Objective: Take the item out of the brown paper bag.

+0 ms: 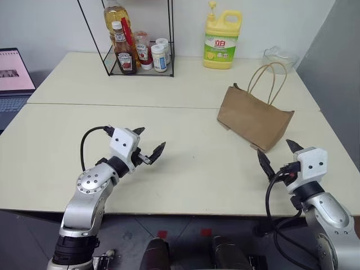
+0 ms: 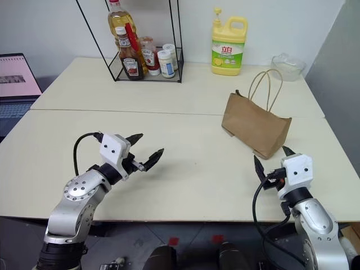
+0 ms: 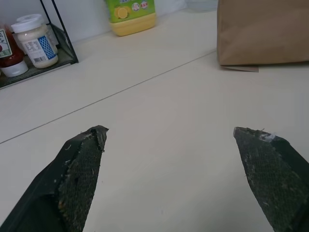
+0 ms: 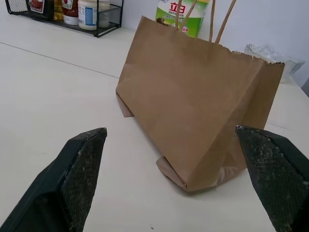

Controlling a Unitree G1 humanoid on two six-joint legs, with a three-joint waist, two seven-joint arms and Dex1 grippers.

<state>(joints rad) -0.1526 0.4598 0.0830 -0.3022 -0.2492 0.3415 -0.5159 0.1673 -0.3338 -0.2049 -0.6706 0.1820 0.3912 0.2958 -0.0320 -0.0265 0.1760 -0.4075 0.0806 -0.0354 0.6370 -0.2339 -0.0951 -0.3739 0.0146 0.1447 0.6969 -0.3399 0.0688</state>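
Cream-coloured bench (image 1: 169, 163): two pale tops butted together, a seam running across between them.

Plain tan kraft paper bag (image 1: 254, 119): wider than tall, zigzag top edge, two thin twisted-paper loop handles (image 1: 269, 79) standing up. It stands upright on the right half of the bench, turned at an angle, bottom corner folds showing in the right wrist view. Its mouth faces up and its inside cannot be seen; the item to be taken out cannot be made out.

Left gripper (image 1: 151, 147): silver arm with white wrist block and black cable, held level above the near left part of the bench, pointing toward the bag, well apart from it. Jaws wide, nothing between them.

Right gripper (image 1: 277, 154): same build, held level at the near right edge, pointing at the bag's near corner, close to it but apart. Jaws wide, empty.

Black wire rack (image 1: 138, 45): far side of the bench, holding a tall clear oil bottle (image 1: 116, 16), red ketchup bottles (image 1: 125, 55) and a white-capped jar (image 1: 159, 58).

Yellow detergent jug with green label (image 1: 220, 42): far edge, behind the bag.

Clear glass bowl (image 1: 278, 56): far right corner.

Open laptop (image 1: 14, 76): far left, off the bench.
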